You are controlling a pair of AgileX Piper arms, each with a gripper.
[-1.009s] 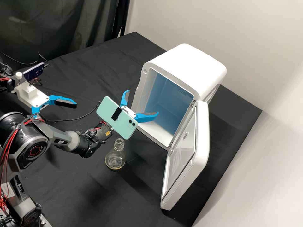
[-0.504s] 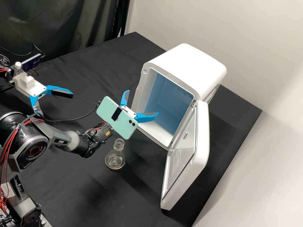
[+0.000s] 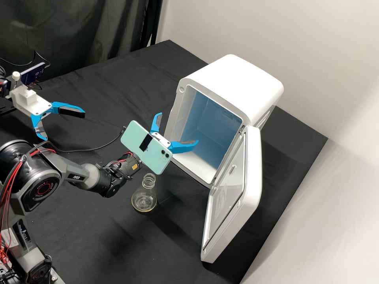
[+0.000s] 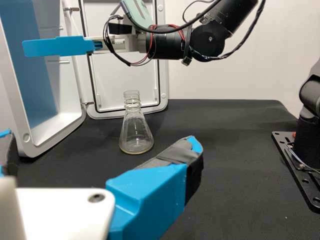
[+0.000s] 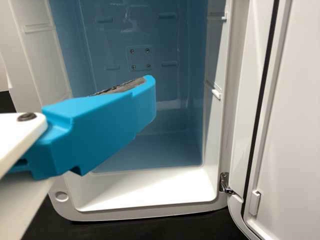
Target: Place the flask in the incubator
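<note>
Black bench [image 3: 98, 94]: clear empty flask [image 3: 144, 195] upright.

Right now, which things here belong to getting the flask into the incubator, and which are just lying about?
Job: flask, upright on the bench; incubator, door open; right gripper, jaws open before the incubator; left gripper, jaws open, farther off.
Lying about: mint-green phone on the right arm; dark curtain behind.

Flask [image 3: 144, 196] on the bench [image 3: 98, 90], in front of the incubator [image 3: 237, 83], left of its door [image 3: 233, 189]
</note>
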